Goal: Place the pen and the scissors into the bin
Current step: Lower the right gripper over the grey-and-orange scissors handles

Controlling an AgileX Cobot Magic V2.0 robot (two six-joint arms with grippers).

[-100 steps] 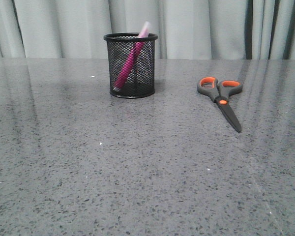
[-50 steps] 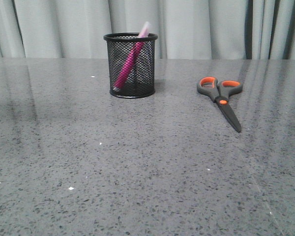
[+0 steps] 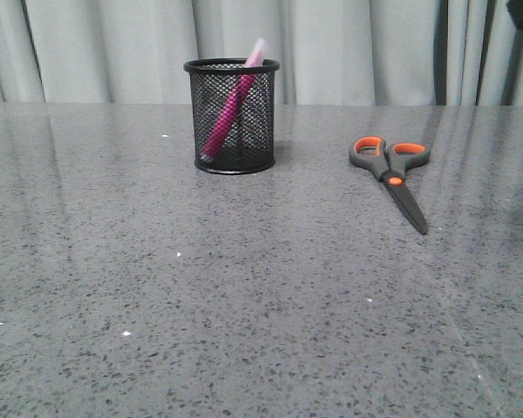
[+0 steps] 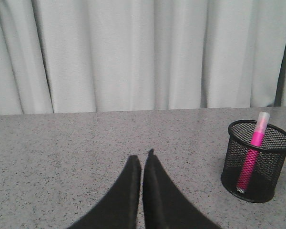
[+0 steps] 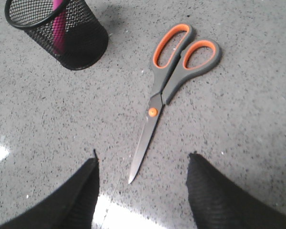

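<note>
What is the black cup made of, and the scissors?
The bin looks like black metal wire mesh: you can see the pen through its tiny holes. The scissors seem to have dull grey metal blades and matte grey plastic handles lined with orange, maybe rubbery, though that is hard to tell.

A grey speckled table (image 3: 244, 305) with a glossy sheen runs back to pale grey pleated curtains (image 3: 349, 48) hanging right behind it.
</note>
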